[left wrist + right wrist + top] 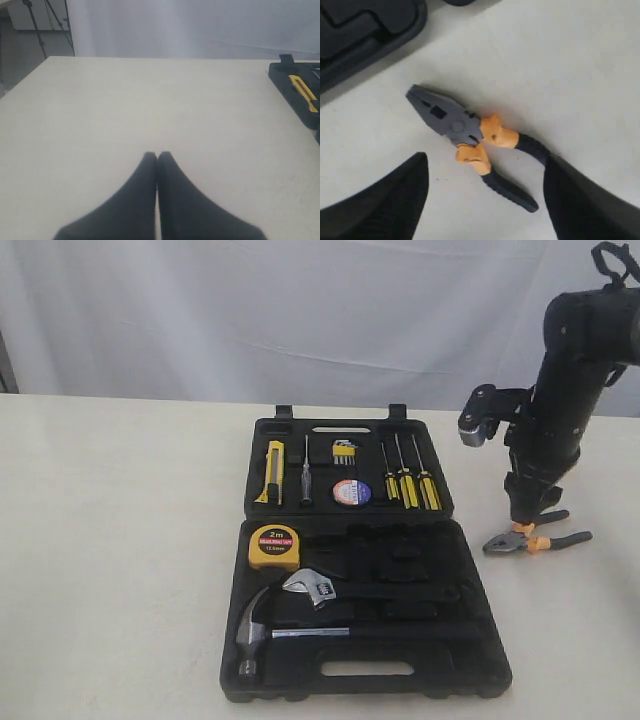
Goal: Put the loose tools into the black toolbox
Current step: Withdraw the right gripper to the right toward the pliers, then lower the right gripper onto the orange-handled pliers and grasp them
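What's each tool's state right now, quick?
Left tool: closed, holding nothing.
Right tool: open, poised over the pliers, not gripping them.

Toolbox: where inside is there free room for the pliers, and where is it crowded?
Free: the toolbox near half's empty slots, right of the wrench, beyond the hammer. Crowded: the far half, utility knife through tape roll to screwdrivers.
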### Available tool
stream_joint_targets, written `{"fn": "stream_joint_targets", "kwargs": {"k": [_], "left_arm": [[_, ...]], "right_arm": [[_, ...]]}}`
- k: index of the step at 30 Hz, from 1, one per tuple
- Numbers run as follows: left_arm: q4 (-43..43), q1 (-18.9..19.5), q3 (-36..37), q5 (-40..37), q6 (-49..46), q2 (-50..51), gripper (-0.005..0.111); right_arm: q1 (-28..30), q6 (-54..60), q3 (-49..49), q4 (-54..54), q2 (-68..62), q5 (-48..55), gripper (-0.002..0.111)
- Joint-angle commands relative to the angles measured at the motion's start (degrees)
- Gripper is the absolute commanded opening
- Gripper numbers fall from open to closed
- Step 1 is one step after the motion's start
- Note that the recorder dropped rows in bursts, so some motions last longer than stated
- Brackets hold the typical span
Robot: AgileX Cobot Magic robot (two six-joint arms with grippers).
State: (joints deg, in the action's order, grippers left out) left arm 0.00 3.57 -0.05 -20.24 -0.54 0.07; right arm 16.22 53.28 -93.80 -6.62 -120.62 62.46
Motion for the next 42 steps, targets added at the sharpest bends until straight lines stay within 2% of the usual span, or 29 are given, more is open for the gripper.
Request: {"fn": "stream_joint_targets", "kwargs": {"k": [1,4,12,14,17,20,24,35,40,42], "left_arm": [[0.0,-0.3,0.1,0.6,0.1,-0.1,0.0],[0.0,-0.3,0.1,0.6,0.1,-0.1,0.0],[0.0,-0.3,0.1,0.6,0.1,-0.1,0.0],[0.0,-0.3,0.1,0.6,0.1,-0.1,0.0],[0.0,-0.3,0.1,0.6,0.1,-0.1,0.0],[0.0,-0.3,0.1,0.6,0.1,-0.1,0.0],[0.0,-0.3,0.1,0.6,0.1,-0.1,0.0],[0.0,-0.3,0.1,0.6,0.1,-0.1,0.0],[0.0,-0.3,0.1,0.6,0.1,-0.1,0.0],[0.0,-0.3,0.1,0.6,0.1,-0.1,0.0]], "right_arm": [[0.3,5.1,0.0,-5.4,-2.5,-3.6,0.063],[0.3,8.9,0.0,-6.8,-6.2,-3.8,0.063],[0.3,8.9,0.0,-5.5,-10.8,-4.7,0.063],[0.3,7.8,0.0,-5.5,-11.2,-4.8,0.059],[0.1,5.9,0.0,-5.5,-11.3,-4.8,0.034],[0.1,5.7,-0.1,-5.5,-10.2,-3.2,0.001],[0.1,4.1,-0.1,-4.6,-7.3,-2.2,0.0],[-0.9,6.9,-0.1,9.0,4.5,-2.0,0.0],[-1.8,5.5,-0.1,8.5,4.9,-3.6,0.001],[-1.8,4.7,-0.1,8.1,4.4,-4.0,0.006]]}}
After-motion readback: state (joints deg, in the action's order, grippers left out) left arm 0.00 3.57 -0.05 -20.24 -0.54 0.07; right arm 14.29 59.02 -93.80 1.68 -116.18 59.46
